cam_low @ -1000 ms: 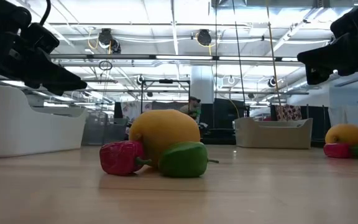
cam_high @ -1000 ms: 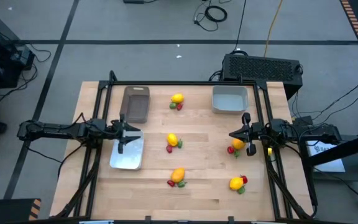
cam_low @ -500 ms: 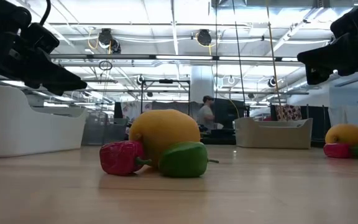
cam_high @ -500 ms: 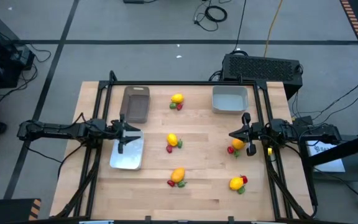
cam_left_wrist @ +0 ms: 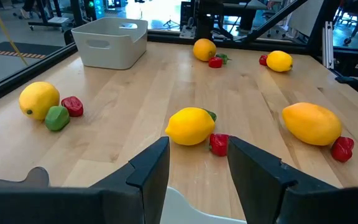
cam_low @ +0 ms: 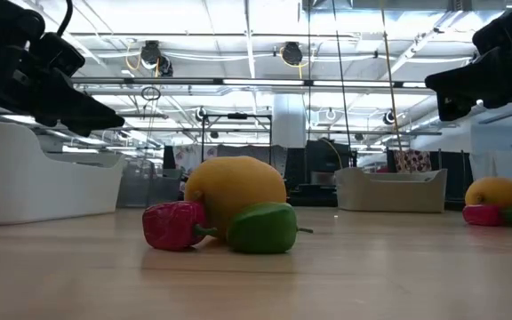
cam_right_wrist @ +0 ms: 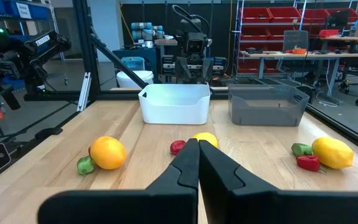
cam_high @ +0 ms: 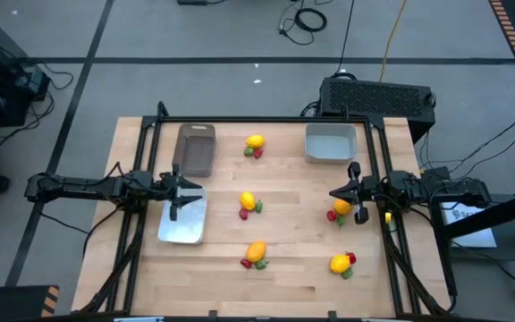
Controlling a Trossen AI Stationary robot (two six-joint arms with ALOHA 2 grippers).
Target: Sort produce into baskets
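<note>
5 clusters of produce sit on the table [cam_high: 293, 268] and none is in a basket, so as far as you can see the sorting has not begun. Each cluster pairs a yellow or orange fruit with a small red pepper and a green piece: 1 at the far edge [cam_high: 255, 143] between the 2 far baskets, 1 at the centre [cam_high: 248, 202], 1 near the front [cam_high: 256, 253], 1 at the front right [cam_high: 340, 263], and 1 just under your right gripper [cam_high: 340, 210].

Your 3 baskets look empty: the grey-brown tray [cam_high: 196, 149] at the far left, the white tray [cam_high: 183, 219] in front of it, and the pale grey bin [cam_high: 331, 143] at the far right.

Your left gripper [cam_high: 175, 191] hangs over the far end of the white tray, fingers [cam_left_wrist: 151, 168] parted a little with nothing between them. Your right gripper [cam_high: 354, 190] hovers at the right side of the table with its fingers [cam_right_wrist: 188, 165] pressed together, holding nothing.

Everything is left to do: 15 pieces by my count, 5 of each kind, presumably 1 kind per basket. The cluster beside the right gripper looks like your nearest start.
</note>
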